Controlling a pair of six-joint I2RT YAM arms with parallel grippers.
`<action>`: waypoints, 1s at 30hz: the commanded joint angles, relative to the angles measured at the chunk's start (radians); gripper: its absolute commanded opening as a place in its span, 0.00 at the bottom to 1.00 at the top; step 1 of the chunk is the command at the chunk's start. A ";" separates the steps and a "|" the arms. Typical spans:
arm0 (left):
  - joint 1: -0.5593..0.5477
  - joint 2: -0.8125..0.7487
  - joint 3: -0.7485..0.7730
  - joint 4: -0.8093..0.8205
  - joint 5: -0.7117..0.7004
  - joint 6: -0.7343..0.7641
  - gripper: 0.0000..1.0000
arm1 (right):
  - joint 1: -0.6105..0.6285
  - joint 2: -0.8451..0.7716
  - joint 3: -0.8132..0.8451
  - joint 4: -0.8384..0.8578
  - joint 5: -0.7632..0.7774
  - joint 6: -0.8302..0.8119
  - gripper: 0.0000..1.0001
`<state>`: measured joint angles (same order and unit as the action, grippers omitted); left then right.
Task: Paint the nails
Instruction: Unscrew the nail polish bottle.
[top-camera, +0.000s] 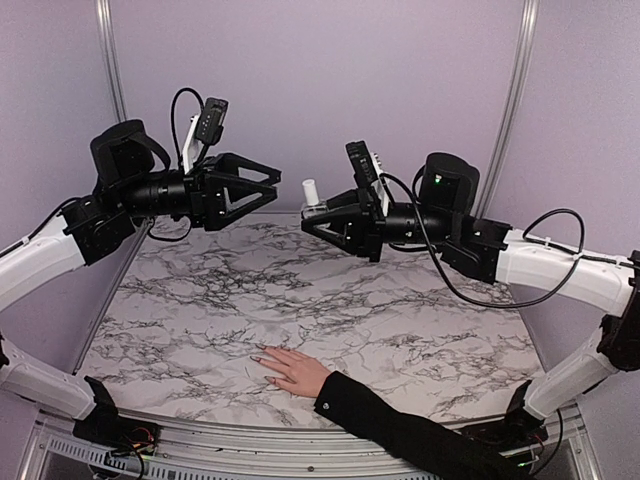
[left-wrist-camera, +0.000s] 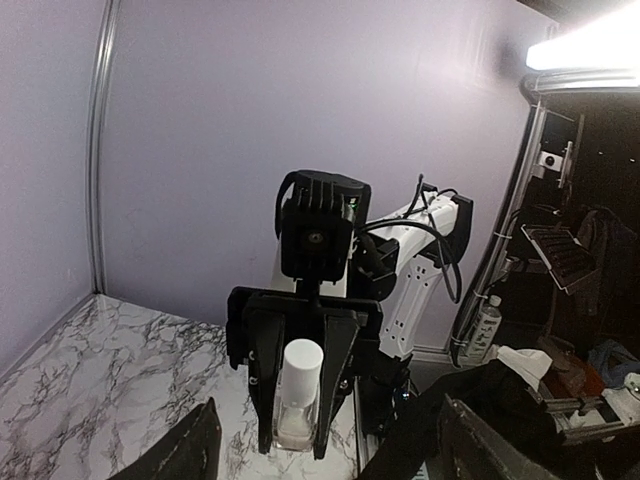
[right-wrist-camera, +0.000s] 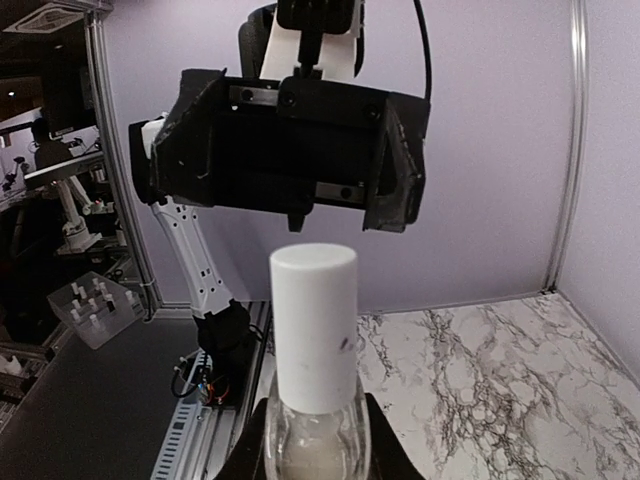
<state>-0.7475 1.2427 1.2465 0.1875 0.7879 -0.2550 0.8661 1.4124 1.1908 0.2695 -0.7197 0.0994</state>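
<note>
Pale hand (top-camera: 292, 370) in a black sleeve is lying lower centre, nails (top-camera: 262, 353) apparently awaiting paint, while the right gripper (top-camera: 312, 220) is clamping a white-capped clear glass polish bottle (top-camera: 310, 190) mid-frame, facing the wide-open left gripper (top-camera: 272, 188).

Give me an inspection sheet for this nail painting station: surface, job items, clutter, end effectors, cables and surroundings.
Surface: white marble-patterned tabletop, no spills seen.
Job's things: hand in a black sleeve lies near the front edge; nails too small to judge. Nail polish bottle, white cap on, upright in the air.
Clutter: nothing seen.
End effectors: left end effector open, facing the bottle, apart from it; right end effector shut on the bottle.
Cables: black cables loop off both arms, well above the hand.
Surroundings: lavender walls, metal frame posts.
</note>
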 joint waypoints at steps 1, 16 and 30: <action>-0.035 0.051 0.089 0.088 0.159 -0.018 0.75 | 0.004 0.013 0.061 0.066 -0.227 0.137 0.00; -0.107 0.139 0.149 0.110 0.227 0.027 0.49 | 0.039 0.097 0.111 0.267 -0.383 0.360 0.00; -0.109 0.120 0.119 0.129 0.205 0.025 0.00 | 0.040 0.125 0.146 0.278 -0.368 0.382 0.00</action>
<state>-0.8524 1.3811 1.3777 0.2756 1.0023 -0.2264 0.9119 1.5352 1.2915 0.5022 -1.1126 0.4603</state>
